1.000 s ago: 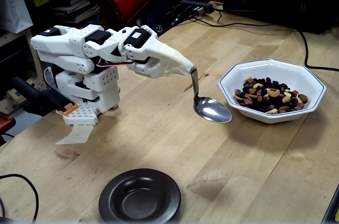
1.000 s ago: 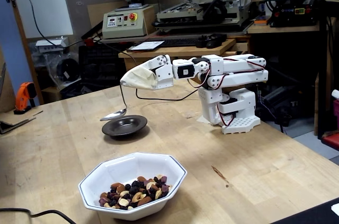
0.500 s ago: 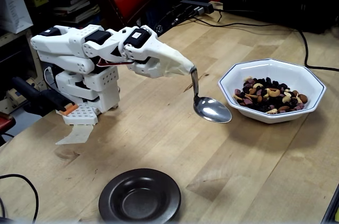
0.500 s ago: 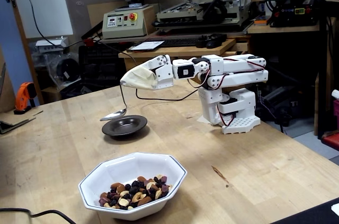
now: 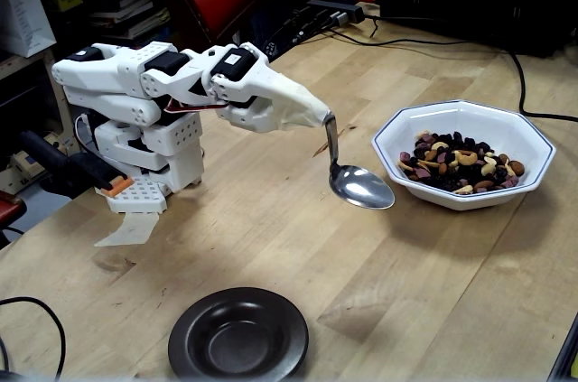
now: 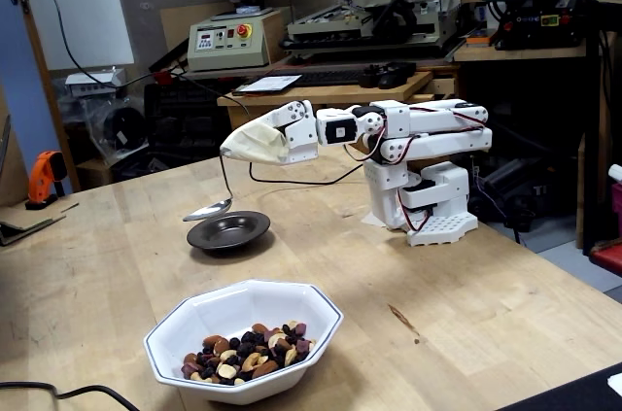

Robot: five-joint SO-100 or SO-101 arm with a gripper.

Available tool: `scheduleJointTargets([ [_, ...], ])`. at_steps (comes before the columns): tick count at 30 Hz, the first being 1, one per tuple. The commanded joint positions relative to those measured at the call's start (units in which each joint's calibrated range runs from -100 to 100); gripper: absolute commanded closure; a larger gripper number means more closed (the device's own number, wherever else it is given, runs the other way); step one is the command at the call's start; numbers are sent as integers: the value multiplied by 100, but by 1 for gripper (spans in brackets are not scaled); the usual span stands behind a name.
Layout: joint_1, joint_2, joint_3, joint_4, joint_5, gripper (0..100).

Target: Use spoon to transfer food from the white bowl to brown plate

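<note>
The silver spoon hangs from my gripper, which is wrapped in pale cloth and shut on the handle's top. The spoon's bowl is empty and held above the table, just left of the white bowl in one fixed view. That white octagonal bowl holds the food, a mix of cashews, almonds and dark raisins. The dark brown plate lies empty near the front edge in one fixed view, and behind the spoon in the other.
The arm's white base stands on the wooden table. Black cables run across the table's far side, and another cable loops at the front left. Workshop machines and benches stand beyond the table.
</note>
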Motion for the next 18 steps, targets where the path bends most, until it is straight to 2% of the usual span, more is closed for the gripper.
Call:
scheduleJointTargets([
  [1, -7, -35, -1213, -2, 24, 96],
  [7, -7, 410, -2239, 6, 20, 96],
  [18, -7, 3371, -3735, -73, 20, 96],
])
